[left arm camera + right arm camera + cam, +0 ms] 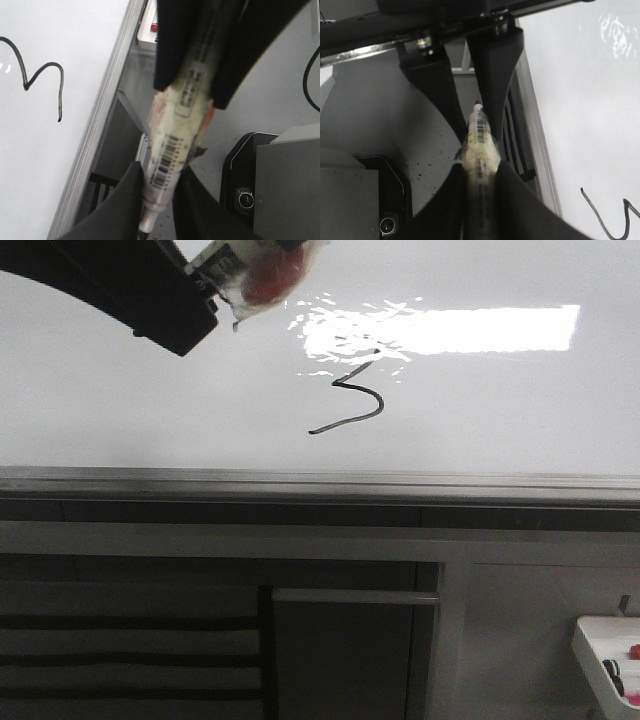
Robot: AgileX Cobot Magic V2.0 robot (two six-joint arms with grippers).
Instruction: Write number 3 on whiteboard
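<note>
Left tool (160,200): clamped on pale tape-wrapped barcoded marker (172,145). Thin dark slanted hand-drawn number 3 (352,390) sits mid-board on large glossy white whiteboard (130,410), beneath bright glare. Right tool (479,175): clamped on same pale marker (480,145). White marker tray (600,640) at far right.

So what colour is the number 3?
Black, the number 3, clearest in the front view.

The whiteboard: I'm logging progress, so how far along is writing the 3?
Done: a thin dark hand-drawn 3 with a long lower tail sits on the glossy white whiteboard, just under the light glare. In hand: the left pincer and right pincer grip the same barcode-labelled marker, off the board. Left: apparently nothing to write; perhaps only putting the marker away.
</note>
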